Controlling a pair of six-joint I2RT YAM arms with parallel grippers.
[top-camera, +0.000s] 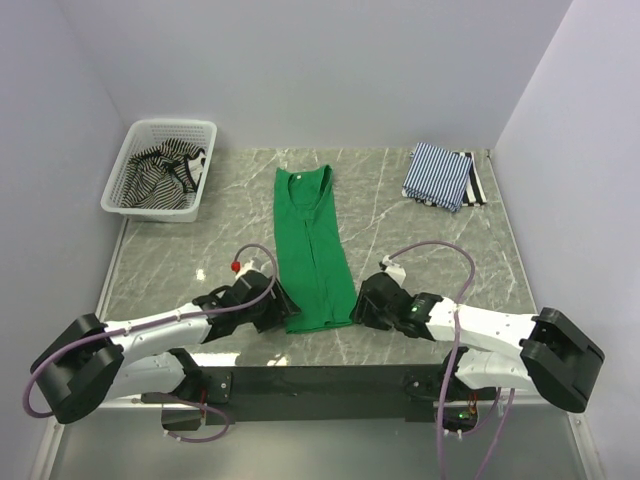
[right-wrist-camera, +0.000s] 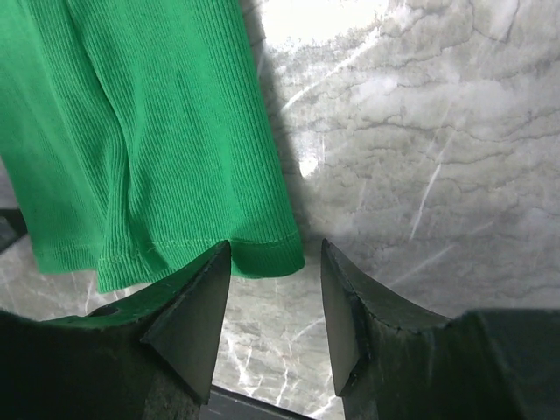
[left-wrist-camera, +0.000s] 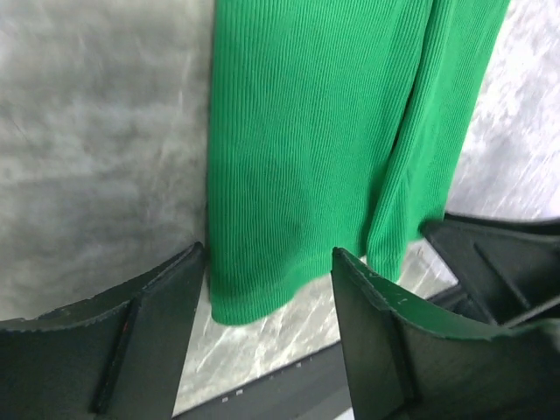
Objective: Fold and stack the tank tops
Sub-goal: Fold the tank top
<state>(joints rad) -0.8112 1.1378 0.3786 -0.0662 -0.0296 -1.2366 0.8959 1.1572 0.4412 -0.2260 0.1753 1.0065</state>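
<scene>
Green tank top (top-camera: 312, 250) flat, left gripper (left-wrist-camera: 267, 262) jaws wide apart at its hem, right gripper (right-wrist-camera: 273, 262) jaws apart straddling its hem corner

Open marble (top-camera: 430, 250) flanks green top (top-camera: 312, 250); basket (top-camera: 172, 125) far-left.

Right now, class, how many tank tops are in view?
4: green top flat at centre; blue-striped top folded back right, atop a black-and-white top; a striped bundle in the basket, possibly hiding more.
</scene>
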